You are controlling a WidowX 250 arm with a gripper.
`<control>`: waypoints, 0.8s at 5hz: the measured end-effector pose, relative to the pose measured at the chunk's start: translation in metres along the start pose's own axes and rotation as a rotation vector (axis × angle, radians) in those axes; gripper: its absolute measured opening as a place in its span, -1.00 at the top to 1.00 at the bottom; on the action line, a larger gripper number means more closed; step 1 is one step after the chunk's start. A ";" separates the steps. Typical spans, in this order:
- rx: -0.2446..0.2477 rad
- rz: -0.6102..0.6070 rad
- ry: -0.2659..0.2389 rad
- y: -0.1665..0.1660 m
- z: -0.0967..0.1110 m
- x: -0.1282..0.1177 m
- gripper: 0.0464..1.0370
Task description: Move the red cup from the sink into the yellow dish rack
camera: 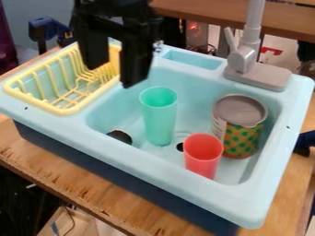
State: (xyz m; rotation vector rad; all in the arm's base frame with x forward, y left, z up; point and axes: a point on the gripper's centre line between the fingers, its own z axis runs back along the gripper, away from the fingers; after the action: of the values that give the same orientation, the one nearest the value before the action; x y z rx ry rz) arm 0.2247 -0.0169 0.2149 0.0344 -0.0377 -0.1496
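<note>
A wooden table (117, 198) spreads out below the black gripper (112, 76), and on it stands a light blue toy sink (148, 158) with a dark blue base. From where I stand, the gripper hangs over the sink's far left part, open, its two fingers well apart. Just beside and below it on the left, partly behind the nearer-looking fingers, is the yellow dish rack (72, 110), set into the sink's top. Well to the right of the gripper, on the far rim, a grey faucet (243, 59) stands upright. Lower down on that side, a can (239, 138) with a grey top and a green, orange-dotted label stands in the basin near the right wall. Closer to the gripper, below and a little right of its fingertips, the tall green cup (160, 120) stands upright in the basin; I can't tell how far above it the fingers are. Farther down and to the right is the shorter red cup (203, 154), mouth up, just beside the can. Almost straight below the gripper, a small dark round thing (120, 136) sits at the basin's near left; I can't make out what it is.
</note>
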 end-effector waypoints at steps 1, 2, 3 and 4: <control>-0.022 -0.090 -0.024 -0.029 0.004 -0.007 -0.90; -0.032 -0.148 -0.025 -0.049 0.003 -0.009 -0.90; -0.044 -0.176 0.001 -0.066 -0.010 -0.004 -0.90; -0.031 -0.183 0.042 -0.078 -0.031 0.006 -0.90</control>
State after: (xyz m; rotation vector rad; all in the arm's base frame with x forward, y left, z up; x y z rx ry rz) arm 0.2200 -0.0942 0.1809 0.0104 0.0101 -0.3321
